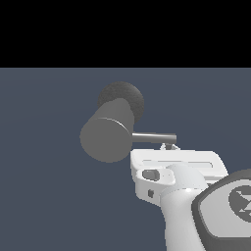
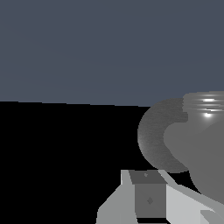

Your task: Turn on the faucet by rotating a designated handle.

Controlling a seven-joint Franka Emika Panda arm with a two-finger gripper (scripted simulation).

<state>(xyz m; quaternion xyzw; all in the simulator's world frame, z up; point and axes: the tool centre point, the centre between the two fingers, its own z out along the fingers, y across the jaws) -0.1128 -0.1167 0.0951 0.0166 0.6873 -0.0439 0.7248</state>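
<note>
In the exterior view the faucet (image 1: 105,138) is a thick grey cylinder with its flat round end facing the camera, joined to a darker rough round base (image 1: 128,95) behind it. The handle (image 1: 154,137), a thin straight grey rod, sticks out toward the exterior view's right. My gripper (image 1: 169,146) sits just under the rod's free end, with its fingers close together and nothing held between them. The white hand (image 1: 176,164) hangs below. In the wrist view the fingers (image 2: 148,199) point at the round base (image 2: 153,135) and the shiny cylinder (image 2: 205,131). The handle is hidden there.
A plain dark blue-grey floor (image 1: 44,196) surrounds the faucet. My arm's white and black link (image 1: 220,211) fills the lower corner at the exterior view's right.
</note>
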